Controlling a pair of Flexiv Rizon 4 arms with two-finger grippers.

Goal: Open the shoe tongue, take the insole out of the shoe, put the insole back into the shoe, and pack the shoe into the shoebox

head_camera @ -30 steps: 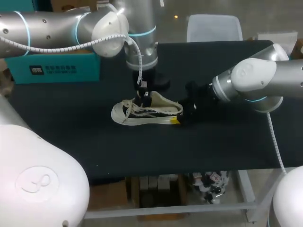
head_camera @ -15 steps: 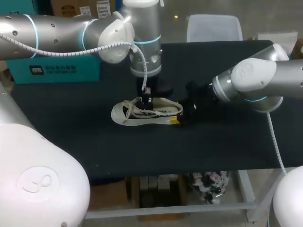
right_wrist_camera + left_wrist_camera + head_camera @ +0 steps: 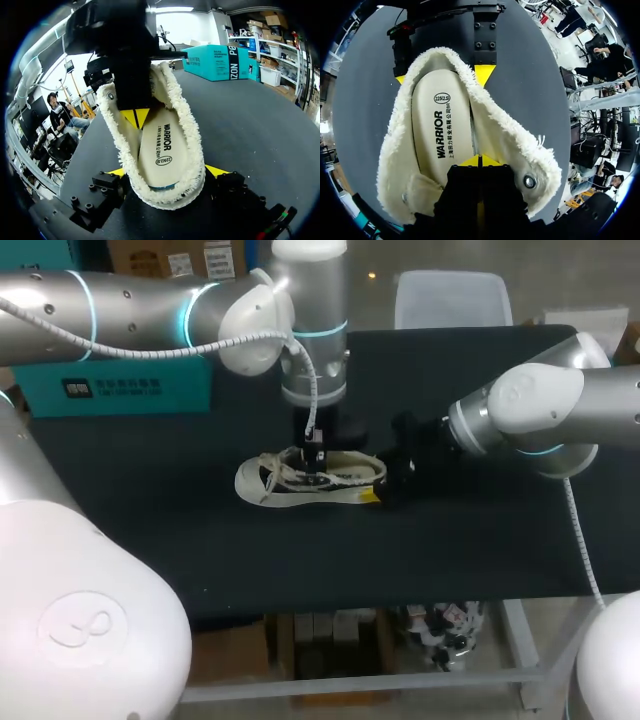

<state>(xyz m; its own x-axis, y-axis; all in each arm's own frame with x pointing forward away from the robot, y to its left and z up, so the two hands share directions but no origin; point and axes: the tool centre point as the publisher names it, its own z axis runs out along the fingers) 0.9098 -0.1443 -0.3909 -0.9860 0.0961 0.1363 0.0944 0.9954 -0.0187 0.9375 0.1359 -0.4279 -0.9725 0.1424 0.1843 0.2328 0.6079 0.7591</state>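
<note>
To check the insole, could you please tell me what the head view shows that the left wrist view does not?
Only the head view shows the laces, the white toe, and the left arm and right arm coming in. The left wrist view shows the insole lying inside the fleece lining. Both show the shoe, the left gripper dipped into its opening and the right gripper at its heel.

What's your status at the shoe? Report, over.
Left gripper shut, inside shoe, on insole. Right gripper shut on shoe heel. Nothing in the way.
</note>
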